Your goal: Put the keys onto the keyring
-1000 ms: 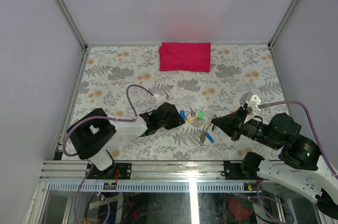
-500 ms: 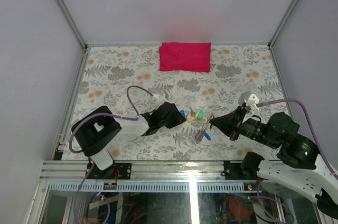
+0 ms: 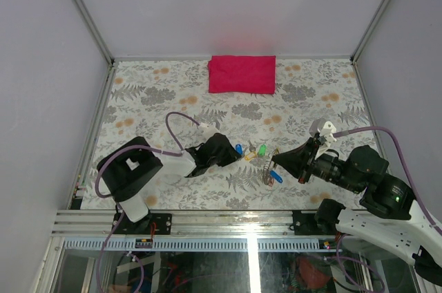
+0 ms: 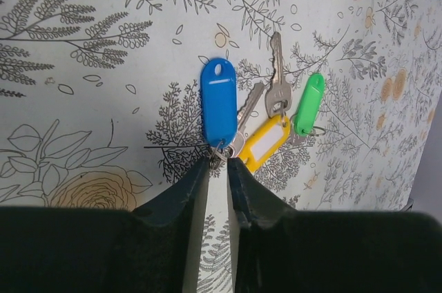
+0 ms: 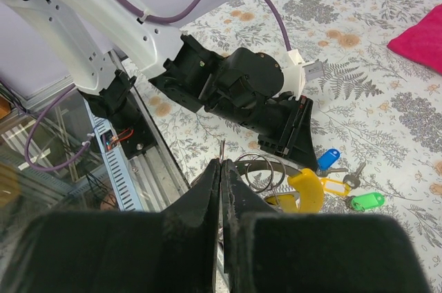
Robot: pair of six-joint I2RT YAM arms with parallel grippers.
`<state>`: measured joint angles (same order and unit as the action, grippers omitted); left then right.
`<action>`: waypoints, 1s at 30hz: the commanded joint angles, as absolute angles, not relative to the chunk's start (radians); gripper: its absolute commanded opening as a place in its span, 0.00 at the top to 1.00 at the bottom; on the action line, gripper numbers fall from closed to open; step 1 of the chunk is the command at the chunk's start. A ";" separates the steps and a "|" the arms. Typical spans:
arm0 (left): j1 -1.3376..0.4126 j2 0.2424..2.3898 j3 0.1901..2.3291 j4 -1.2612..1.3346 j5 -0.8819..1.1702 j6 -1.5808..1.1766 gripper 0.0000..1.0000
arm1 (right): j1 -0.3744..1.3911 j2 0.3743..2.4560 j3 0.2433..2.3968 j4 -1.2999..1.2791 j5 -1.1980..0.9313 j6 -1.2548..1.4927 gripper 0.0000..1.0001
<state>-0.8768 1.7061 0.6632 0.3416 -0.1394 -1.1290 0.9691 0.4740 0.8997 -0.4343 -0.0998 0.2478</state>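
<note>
Three keys lie together on the flowered table, tagged blue (image 4: 218, 103), yellow (image 4: 264, 142) and green (image 4: 308, 103). My left gripper (image 4: 219, 162) has its jaws drawn in to a slim gap on the small ring at the blue tag's near end. From above, the left gripper (image 3: 233, 153) sits just left of that cluster (image 3: 250, 153). My right gripper (image 5: 222, 163) is shut on the keyring's metal, a thin bit of which pokes out beyond the fingertips. The wire keyring (image 5: 261, 168) hangs beside its right finger. Below the right gripper (image 3: 274, 162), a second blue tag (image 3: 275, 177) dangles.
A folded red cloth (image 3: 242, 74) lies at the table's far edge. A metal rail (image 3: 207, 220) runs along the near edge by the arm bases. Grey walls enclose the left, right and far sides. The left arm's purple cable (image 3: 176, 124) loops over the table.
The left jaws have narrowed onto the blue tag's ring. The right gripper has drifted a little left toward the key cluster, carrying its keyring.
</note>
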 commanded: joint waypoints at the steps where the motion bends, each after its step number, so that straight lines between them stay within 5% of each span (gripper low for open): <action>1: -0.868 1.746 0.656 0.330 -0.177 -1.101 0.83 | 0.976 0.480 0.912 -0.346 -0.127 0.267 1.00; 8: -0.866 1.745 0.661 0.318 -0.189 -1.073 1.00 | 0.976 0.481 0.910 -0.349 -0.127 0.270 1.00; 30: -0.867 1.372 0.645 0.155 -0.077 -0.470 1.00 | 0.976 0.484 0.903 -0.359 -0.120 0.238 1.00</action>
<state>-0.8738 1.4437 0.6479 0.2062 -0.1295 -0.6720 0.9691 0.4808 0.8864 -0.4320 -0.1169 0.2604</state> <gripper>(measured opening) 0.009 0.010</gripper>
